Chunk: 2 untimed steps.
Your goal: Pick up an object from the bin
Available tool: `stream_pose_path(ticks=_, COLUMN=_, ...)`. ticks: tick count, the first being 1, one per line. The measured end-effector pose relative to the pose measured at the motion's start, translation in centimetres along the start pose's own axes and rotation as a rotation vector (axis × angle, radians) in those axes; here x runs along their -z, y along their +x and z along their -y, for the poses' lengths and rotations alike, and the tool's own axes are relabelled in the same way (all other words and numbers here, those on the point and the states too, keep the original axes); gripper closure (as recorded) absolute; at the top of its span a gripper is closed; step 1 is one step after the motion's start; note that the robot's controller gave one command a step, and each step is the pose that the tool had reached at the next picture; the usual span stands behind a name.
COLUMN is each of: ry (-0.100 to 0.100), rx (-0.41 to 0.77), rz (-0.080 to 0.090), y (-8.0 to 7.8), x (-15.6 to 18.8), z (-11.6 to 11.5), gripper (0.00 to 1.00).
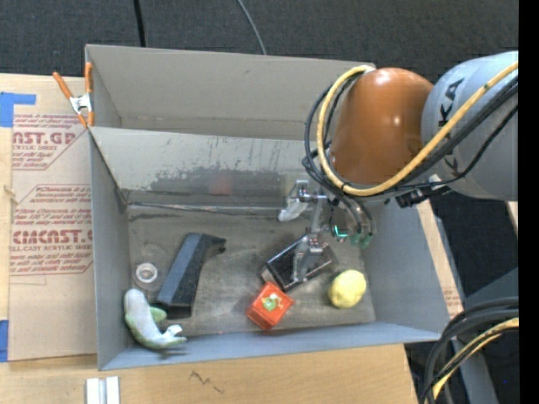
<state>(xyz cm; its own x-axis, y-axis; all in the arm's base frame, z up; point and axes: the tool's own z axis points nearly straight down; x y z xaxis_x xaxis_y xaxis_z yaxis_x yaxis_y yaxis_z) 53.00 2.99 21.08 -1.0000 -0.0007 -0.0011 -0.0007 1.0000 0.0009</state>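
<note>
in the camera view the gripper (313,247) hangs low in the right half of the bin (202,141), just over the far right end of a flat black thing (285,269) with a shiny edge. this flat black thing lies on the floor of the bin, between an orange block (269,305) on its near side and a yellow ball (347,289) to its right. a long black bar (189,268) lies well apart to the left. i judge that the flat thing is light and stiff, and that its smooth face may be slippery, so it is better to take it across its narrow sides and not on the flat face. the arm comes in from the right, its orange cover (379,124) stands above the far right part of the bin, and the wrist points almost straight down. whether the gripper is open or closed, i cannot tell.
</note>
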Motion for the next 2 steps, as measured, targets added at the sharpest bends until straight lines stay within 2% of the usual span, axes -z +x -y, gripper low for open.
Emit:
stream_pose_path(ticks=1, ry=0.001, rx=0.082, rz=0.006, y=-1.6, x=-3.9, z=-3.0, gripper=0.0)
stream_pose_path(ticks=2, ry=-0.007, rx=0.07, rz=0.042, y=-4.5, x=-12.9, z=-1.7, gripper=1.0)
